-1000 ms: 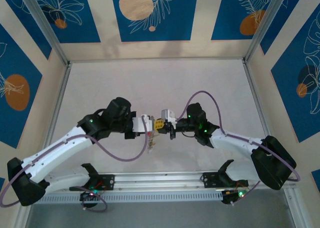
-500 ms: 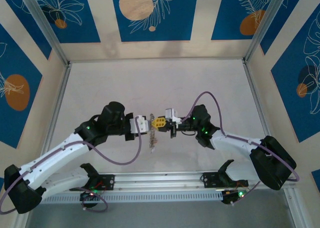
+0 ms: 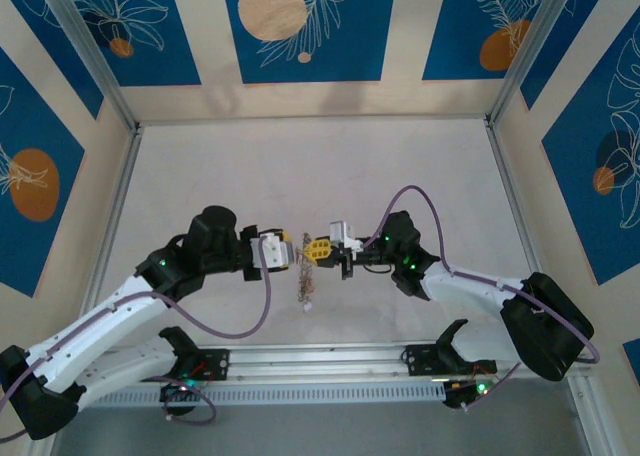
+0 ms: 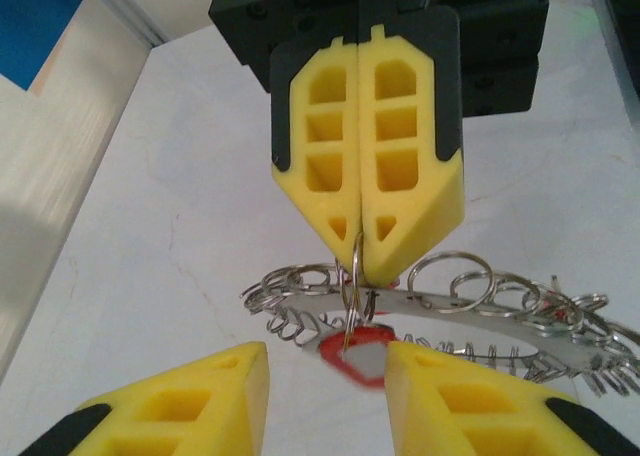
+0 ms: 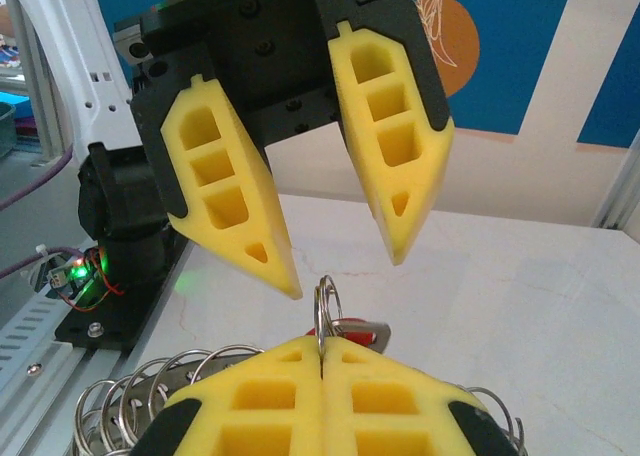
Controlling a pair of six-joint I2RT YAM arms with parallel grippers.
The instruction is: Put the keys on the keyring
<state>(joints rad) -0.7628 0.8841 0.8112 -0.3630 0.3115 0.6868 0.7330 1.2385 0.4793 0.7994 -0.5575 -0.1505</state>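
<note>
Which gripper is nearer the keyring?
Right. The right gripper is shut on a loop of the keyring; the left gripper is open, just short of it.

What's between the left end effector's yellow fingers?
A red key, dangling from a small ring that the right end effector pinches, in the left wrist view.
</note>
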